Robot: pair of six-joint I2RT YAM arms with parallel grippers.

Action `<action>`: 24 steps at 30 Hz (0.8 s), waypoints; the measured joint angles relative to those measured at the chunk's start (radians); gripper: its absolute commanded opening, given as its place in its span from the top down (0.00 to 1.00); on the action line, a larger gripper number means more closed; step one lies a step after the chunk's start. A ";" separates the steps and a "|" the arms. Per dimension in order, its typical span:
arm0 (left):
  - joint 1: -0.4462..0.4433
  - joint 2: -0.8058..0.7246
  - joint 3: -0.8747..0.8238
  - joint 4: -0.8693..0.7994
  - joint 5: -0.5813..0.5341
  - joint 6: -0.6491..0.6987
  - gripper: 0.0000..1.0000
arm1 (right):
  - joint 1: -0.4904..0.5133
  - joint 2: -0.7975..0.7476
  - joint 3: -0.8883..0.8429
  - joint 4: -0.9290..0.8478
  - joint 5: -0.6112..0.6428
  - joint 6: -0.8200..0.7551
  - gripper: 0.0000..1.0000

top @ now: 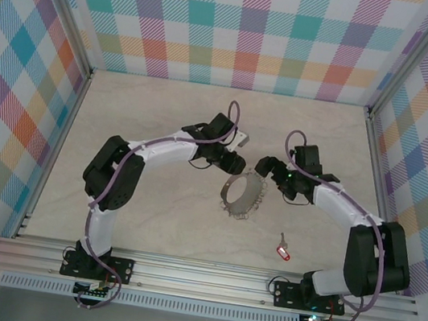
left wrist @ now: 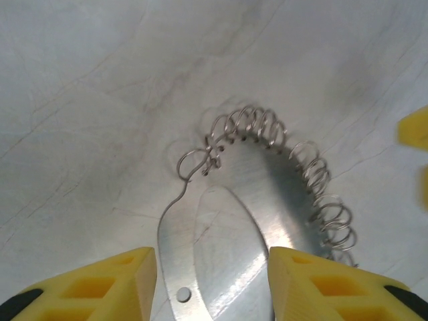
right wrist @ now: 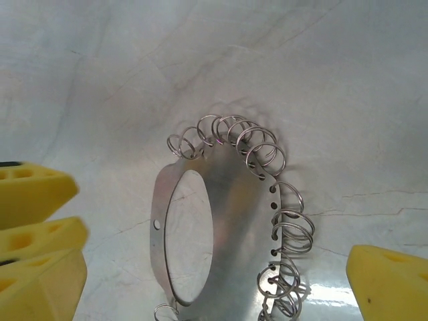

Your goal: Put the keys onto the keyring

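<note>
The keyring (top: 231, 189) is a wide grey metal band with wire loops along one rim. It sits mid-table, tilted, just in front of both grippers. My left gripper (top: 238, 164) is partly open. In the left wrist view the keyring (left wrist: 200, 267) lies between and beyond its yellow fingers (left wrist: 114, 281), with a thin gap showing on the left side. My right gripper (top: 263, 168) stands wide open. In the right wrist view its fingers (right wrist: 388, 281) are well clear of the keyring (right wrist: 234, 221). The red-headed key (top: 283, 252) lies alone on the table near the right arm's base.
Plaid walls enclose the pale marble-look table (top: 165, 112) on three sides. An aluminium rail (top: 204, 277) runs along the near edge. The left gripper's yellow fingers (right wrist: 33, 194) show at the left of the right wrist view, apart from the ring.
</note>
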State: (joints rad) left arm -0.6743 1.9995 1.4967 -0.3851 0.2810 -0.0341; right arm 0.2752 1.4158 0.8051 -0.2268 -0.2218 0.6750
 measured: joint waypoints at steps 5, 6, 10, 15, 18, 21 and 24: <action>-0.009 0.062 0.079 -0.060 -0.005 0.063 0.57 | -0.029 -0.026 -0.036 0.000 -0.011 -0.003 0.00; -0.011 0.069 0.089 -0.066 -0.005 0.071 0.57 | -0.033 -0.028 -0.043 0.000 -0.015 -0.003 0.00; -0.018 0.095 0.129 -0.087 -0.005 0.100 0.59 | -0.040 -0.037 -0.069 0.000 -0.027 -0.003 0.00; -0.019 0.127 0.152 -0.093 -0.017 0.132 0.60 | -0.041 -0.050 -0.082 0.001 -0.038 -0.003 0.00; -0.019 0.142 0.156 -0.102 -0.028 0.148 0.61 | -0.042 -0.054 -0.089 0.002 -0.044 -0.003 0.00; -0.019 0.160 0.164 -0.106 -0.034 0.161 0.61 | -0.045 -0.054 -0.093 0.005 -0.049 -0.003 0.00; -0.019 0.177 0.173 -0.108 -0.037 0.167 0.61 | -0.047 -0.054 -0.093 0.009 -0.052 -0.003 0.00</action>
State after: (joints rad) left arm -0.6933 2.1765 1.6695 -0.4934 0.2443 0.1326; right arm 0.2283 1.3621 0.7120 -0.2176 -0.2737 0.6724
